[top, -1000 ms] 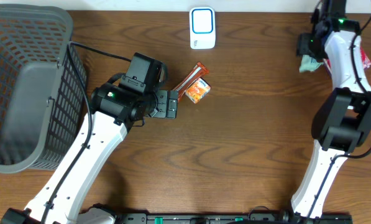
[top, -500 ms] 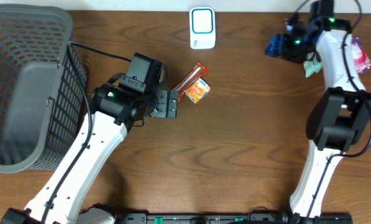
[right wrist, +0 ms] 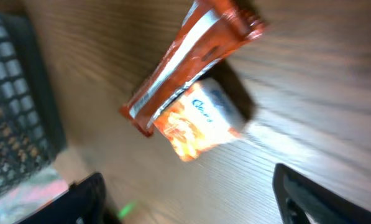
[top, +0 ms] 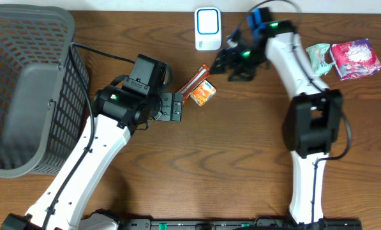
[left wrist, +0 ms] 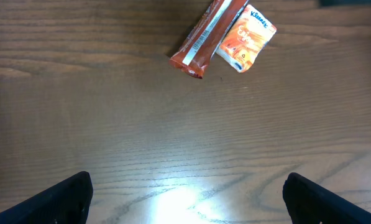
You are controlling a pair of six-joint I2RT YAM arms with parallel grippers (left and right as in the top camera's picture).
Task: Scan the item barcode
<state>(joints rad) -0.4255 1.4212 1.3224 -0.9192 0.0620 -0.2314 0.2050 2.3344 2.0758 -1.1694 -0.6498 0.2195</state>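
Observation:
A red-brown snack bar [top: 196,81] and a small orange tissue pack [top: 203,94] lie touching on the wooden table, below the white and blue scanner [top: 208,29]. My left gripper [top: 173,107] is open just left of them. In the left wrist view the bar [left wrist: 207,34] and pack [left wrist: 246,45] lie ahead of the gripper [left wrist: 188,205], which holds nothing. My right gripper [top: 231,64] hovers open just right of the bar. The blurred right wrist view looks down on the bar [right wrist: 188,59] and pack [right wrist: 197,121], with the gripper [right wrist: 191,199] empty.
A large grey mesh basket [top: 24,89] fills the left end of the table. A teal packet [top: 318,56] and a pink packet [top: 351,59] lie at the far right. The left arm's cable runs from the basket side.
The right arm has swung from the table's far right edge leftwards to the bar and tissue pack, uncovering the teal and pink packets. Its jaws have widened a little. The left arm has not moved.

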